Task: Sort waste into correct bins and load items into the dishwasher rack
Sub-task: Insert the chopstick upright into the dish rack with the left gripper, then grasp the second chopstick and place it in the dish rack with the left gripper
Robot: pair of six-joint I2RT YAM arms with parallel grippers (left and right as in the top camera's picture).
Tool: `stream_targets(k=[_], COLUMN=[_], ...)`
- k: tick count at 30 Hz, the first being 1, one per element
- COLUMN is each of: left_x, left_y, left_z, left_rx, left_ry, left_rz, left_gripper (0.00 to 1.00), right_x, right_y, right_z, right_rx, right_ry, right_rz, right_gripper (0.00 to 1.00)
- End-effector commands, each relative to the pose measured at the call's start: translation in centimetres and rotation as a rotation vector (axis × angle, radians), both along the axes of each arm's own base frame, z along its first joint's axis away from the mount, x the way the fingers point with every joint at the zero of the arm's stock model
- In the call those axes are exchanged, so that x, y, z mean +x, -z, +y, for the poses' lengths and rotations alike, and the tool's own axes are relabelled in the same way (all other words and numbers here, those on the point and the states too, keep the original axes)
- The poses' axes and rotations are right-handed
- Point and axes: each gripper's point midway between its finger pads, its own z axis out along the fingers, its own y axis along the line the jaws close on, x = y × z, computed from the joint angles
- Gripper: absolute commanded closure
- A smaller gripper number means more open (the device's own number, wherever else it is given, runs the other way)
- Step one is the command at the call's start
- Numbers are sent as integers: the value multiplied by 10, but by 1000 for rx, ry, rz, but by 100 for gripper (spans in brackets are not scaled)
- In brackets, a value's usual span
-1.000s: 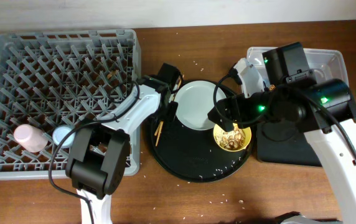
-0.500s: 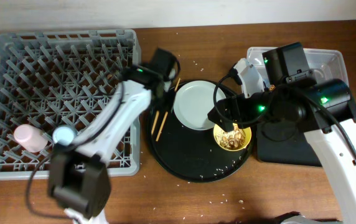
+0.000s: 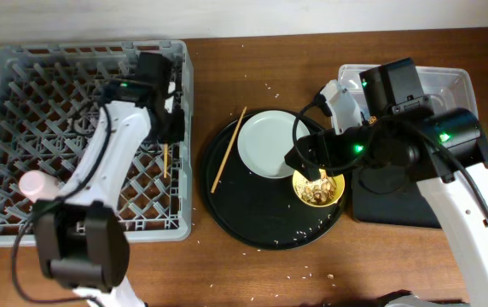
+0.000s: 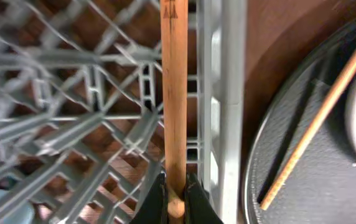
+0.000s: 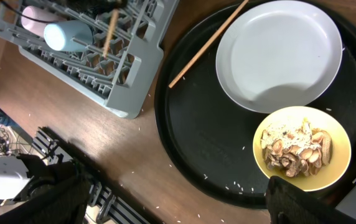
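With L hand [image 4: 175, 200] clamped on chopstick [image 4: 173, 93] over rack [image 4: 228, 143] just inside its right wall, lower flat btwn pegs, then release gently (2nd stick [image 3: 229, 149] on tray [image 3: 252, 217] by plate [image 3: 270, 145]; R hand [image 3: 312, 162] grip: can't tell).

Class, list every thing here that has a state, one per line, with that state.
left claw, shut on one chopstick over the rack
other chopstick, lying loose on round tray
plate, empty
yellow bowl, holding food scraps
pink cup, lying in rack
right claw, open
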Motion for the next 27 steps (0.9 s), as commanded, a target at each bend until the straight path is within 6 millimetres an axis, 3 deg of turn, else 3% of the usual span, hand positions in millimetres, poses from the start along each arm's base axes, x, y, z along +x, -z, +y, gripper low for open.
stream_targets(k=[1,3,6,8,11,15,19,22,25,27], left_x=[-3,-4,1,-4,-15,-34,-43,-44,-44,-44], left_y=[21,7,-38,-51,-24,52,100,116,117,118], left_z=[-6,-22,-45,-59,-85,-116,-125,-125,-125,-125], left_rx=[-20,-112,-239,-245,-110,-22,13,22,21,23], left_ry=[5,25,68,105,188,282,311,309,309,309], left_rz=[57,48,-31,-60,-37,56,152,177,178,181], left_gripper=[79,54,51,50,48,43,47,52,69,99], right_x=[0,0,2,2,2,2,2,2,2,2], right_y=[3,4,5,5,5,5,5,5,5,5], right_z=[0,0,-3,-3,-3,-3,-3,-3,-3,-3], right_rx=[-11,-13,-30,-30,-30,-30,-30,-30,-30,-30], right_ry=[7,7,17,17,17,17,17,17,17,17], right_rz=[9,8,3,3,4,4,5,5,4,4], right_gripper=[8,8,8,7,8,7,7,7,7,4])
